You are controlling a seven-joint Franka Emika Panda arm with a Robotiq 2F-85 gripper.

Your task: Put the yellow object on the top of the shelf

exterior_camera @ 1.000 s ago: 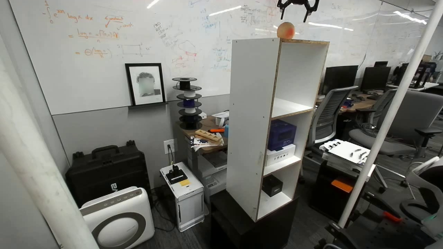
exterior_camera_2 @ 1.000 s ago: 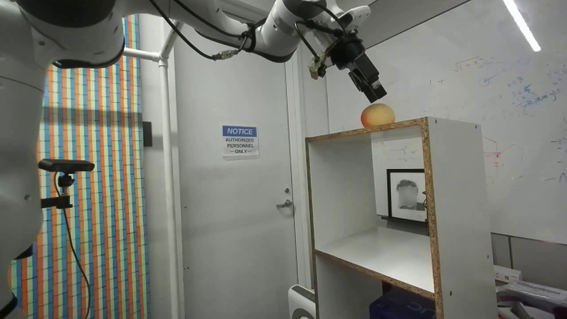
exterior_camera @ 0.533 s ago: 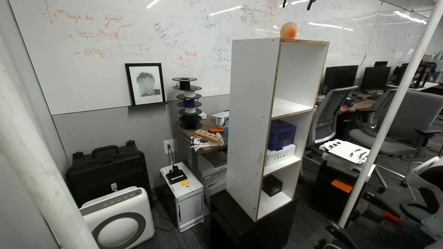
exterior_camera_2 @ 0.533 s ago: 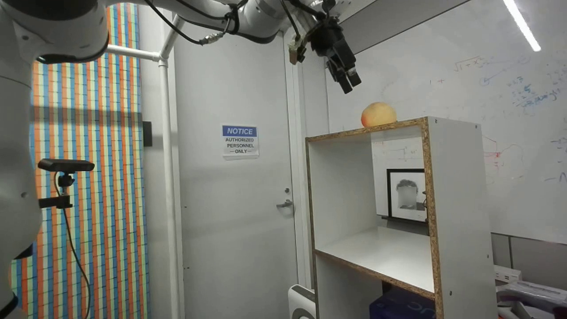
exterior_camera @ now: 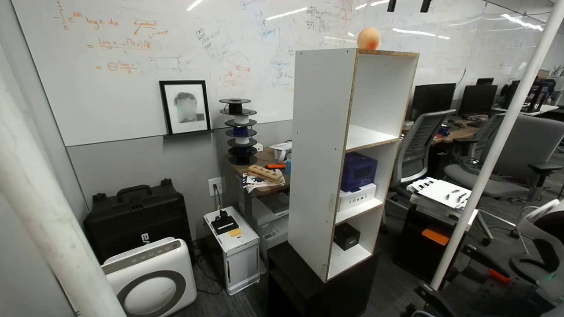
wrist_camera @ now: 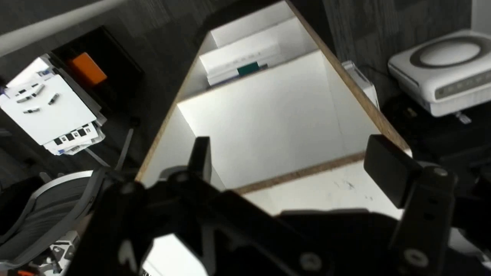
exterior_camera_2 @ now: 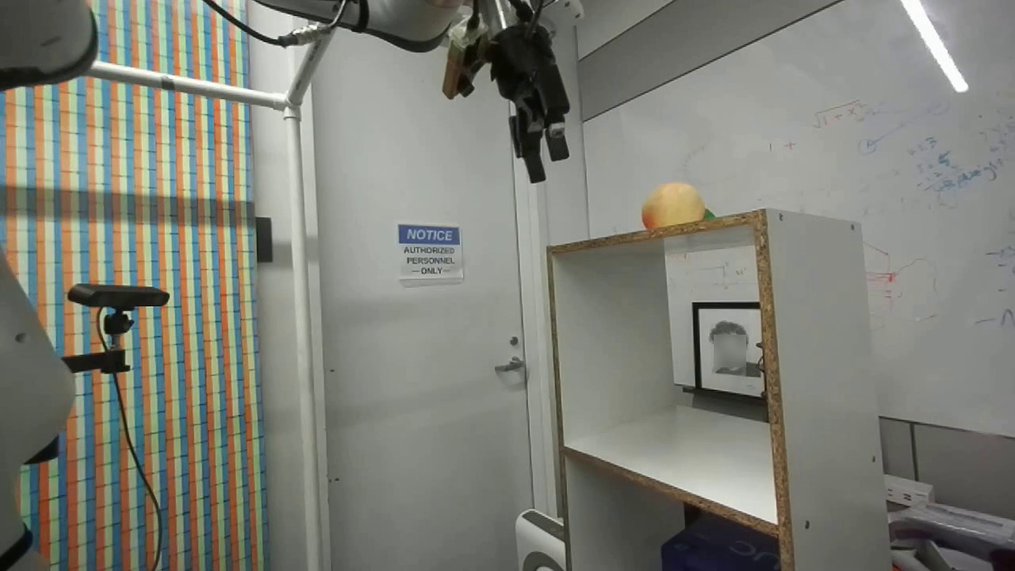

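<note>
The yellow object (exterior_camera: 369, 38) is a round orange-yellow ball with a reddish patch. It rests on the flat top of the white shelf (exterior_camera: 324, 132), near the front edge. It also shows in an exterior view (exterior_camera_2: 673, 205), with a bit of green behind it. The shelf's side (exterior_camera_2: 821, 357) shows there too. My gripper (exterior_camera_2: 547, 159) is open and empty, away from the ball, higher and out in front of the shelf. Only its fingertips (exterior_camera: 408, 6) show at the top edge of an exterior view. In the wrist view, the spread fingers (wrist_camera: 293, 161) frame the shelf's top (wrist_camera: 316, 197); the ball is out of view.
The shelf holds a blue box (exterior_camera: 359, 171) on a white box (exterior_camera: 358, 198), and a black box (exterior_camera: 346, 235) lower down. A white pole (exterior_camera: 498, 145), office chairs (exterior_camera: 423, 145) and a spool stack (exterior_camera: 241, 132) stand around. A door (exterior_camera_2: 420, 357) is behind.
My gripper has moved back, away from the ball and the shelf front. The ball has shifted and turned slightly on the shelf top; a green part now shows.
</note>
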